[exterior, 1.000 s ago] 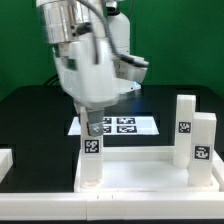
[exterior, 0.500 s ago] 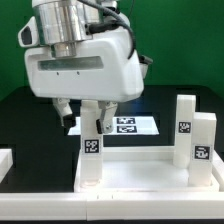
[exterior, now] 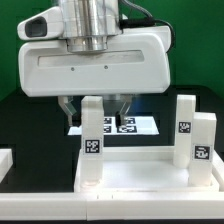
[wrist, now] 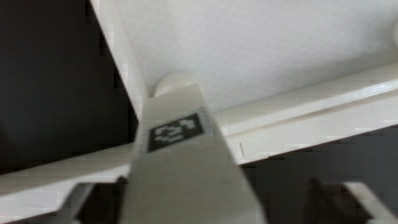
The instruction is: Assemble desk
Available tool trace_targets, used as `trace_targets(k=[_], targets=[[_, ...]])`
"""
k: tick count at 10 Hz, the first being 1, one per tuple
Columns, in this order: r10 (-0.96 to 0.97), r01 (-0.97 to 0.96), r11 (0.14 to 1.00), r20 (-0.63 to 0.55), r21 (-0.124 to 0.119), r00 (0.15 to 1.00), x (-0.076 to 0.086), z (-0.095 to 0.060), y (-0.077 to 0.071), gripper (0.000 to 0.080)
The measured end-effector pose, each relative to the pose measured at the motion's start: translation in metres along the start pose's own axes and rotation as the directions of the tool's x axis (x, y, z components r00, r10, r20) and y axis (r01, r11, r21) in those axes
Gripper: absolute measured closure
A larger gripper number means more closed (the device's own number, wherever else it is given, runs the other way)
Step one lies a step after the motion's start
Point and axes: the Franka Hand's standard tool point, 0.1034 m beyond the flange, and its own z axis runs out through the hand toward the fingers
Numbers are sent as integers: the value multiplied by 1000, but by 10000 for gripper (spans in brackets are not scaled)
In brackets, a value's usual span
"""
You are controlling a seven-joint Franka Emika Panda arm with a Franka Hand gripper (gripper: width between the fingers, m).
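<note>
3 leg blocks (exterior: 92,140), 1 desk top (exterior: 140,172)

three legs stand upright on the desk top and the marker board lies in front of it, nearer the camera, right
Not quite. Three legs do stand upright, one at the exterior view's left and two at its right, on the desk top. But the marker board lies behind it, farther from the camera, as the exterior view shows.

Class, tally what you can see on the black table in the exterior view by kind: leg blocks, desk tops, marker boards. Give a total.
Leg blocks: 3
Desk top: 1
Marker board: 1
Total: 5
</note>
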Motion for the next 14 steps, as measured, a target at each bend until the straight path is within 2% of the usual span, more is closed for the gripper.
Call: trace_targets(k=[1,2,4,5,6,7,8,9,10,11,12,13,14], targets=[[73,-73,997,0,0,997,0,0,0,409],[155,-155,988,1,-2,988,0,1,1,509],[423,-423,906,-3,-5,906,2,2,2,509],[546,-546,838,-5,-3,838,4,2,3,510],[730,-730,683,8,1,683,3,2,3,510],[830,-830,558,20,2,557,3,3,0,511],[922,-924,382,55,10,382,3,3,-1,511],[932,-934,356,69,15,356,3,4,1,511],[922,-924,382,68,15,382,3,4,0,511],[873,-875,484,60,19,485,2,4,1,511],[780,-781,624,48,27,624,1,5,2,435],[644,-645,763,41,31,764,0,4,-1,435],[546,-547,836,35,39,837,1,2,-3,238]])
